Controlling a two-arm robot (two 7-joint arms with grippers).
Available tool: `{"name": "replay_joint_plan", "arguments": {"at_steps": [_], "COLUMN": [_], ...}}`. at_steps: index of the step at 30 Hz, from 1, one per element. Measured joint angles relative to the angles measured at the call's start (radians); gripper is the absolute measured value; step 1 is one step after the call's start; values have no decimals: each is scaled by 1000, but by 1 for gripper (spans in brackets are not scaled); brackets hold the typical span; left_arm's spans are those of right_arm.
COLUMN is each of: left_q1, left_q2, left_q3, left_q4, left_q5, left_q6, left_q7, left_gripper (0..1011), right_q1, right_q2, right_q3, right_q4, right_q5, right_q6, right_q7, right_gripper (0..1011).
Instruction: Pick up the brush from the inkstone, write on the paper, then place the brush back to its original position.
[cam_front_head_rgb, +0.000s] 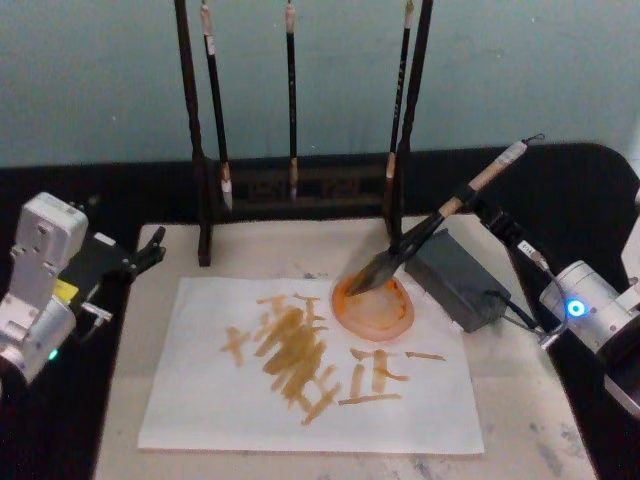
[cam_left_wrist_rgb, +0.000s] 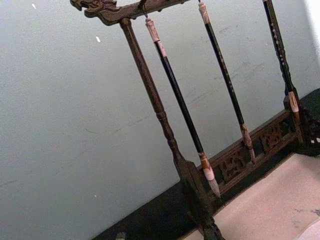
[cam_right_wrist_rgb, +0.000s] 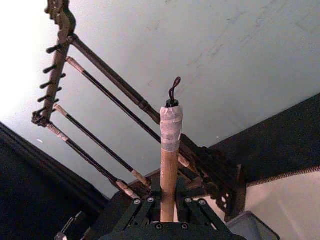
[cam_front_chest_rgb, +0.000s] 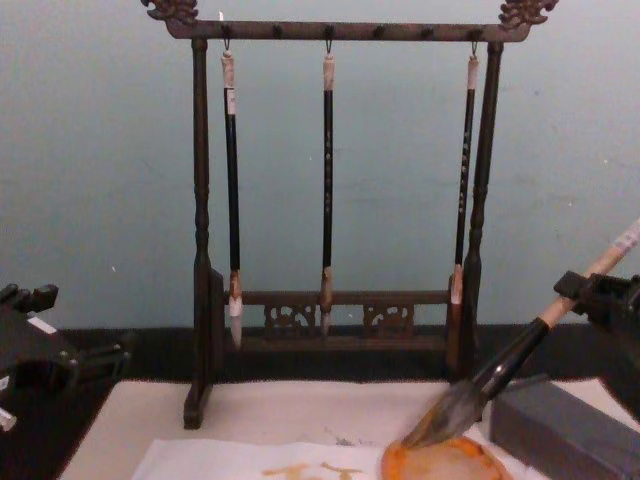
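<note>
The brush (cam_front_head_rgb: 420, 235) is being gripped high on its pale handle by the right gripper (cam_front_chest_rgb: 585, 293), jaws closed around the shaft, reaching in from the right edge of the worktop (cam_front_head_rgb: 590, 190). The brush is being held tilted, bristles down in the orange dish (cam_front_head_rgb: 385, 325) on the far right part of the paper (cam_front_head_rgb: 200, 400), handle leaning back toward the far right corner. Its black section is crossing over the grey block (cam_front_head_rgb: 455, 275) just beside the dish; contact there cannot be told. Orange strokes are already showing across the paper's middle, so the step is being judged as either a reload between strokes or the put-back at the end. The put-back is being taken as likelier, given how much is written. If so, the next move calls for the brush to be settled on a stable rest before the jaws are opened, then a retreat along the handle line so the tip is not dragged across the sheet. The left gripper (cam_front_head_rgb: 148, 250) is being kept parked at the left edge. The rack (cam_front_chest_rgb: 200, 200) of thin brushes is standing at the far edge.
</note>
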Motion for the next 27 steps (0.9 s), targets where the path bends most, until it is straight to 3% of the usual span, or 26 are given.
{"name": "replay_joint_plan", "arguments": {"at_steps": [27], "left_q1": [0], "left_q2": [0], "left_q3": [0], "left_q4": [0], "left_q5": [0], "left_q6": [0], "left_q7": [0], "left_gripper": [1010], "right_q1": [9], "right_q2": [23], "right_q3": [-60], "right_q4": [29], "right_q5": [31], "right_q6": [-52], "right_q7": [-37], "right_gripper": [176]}}
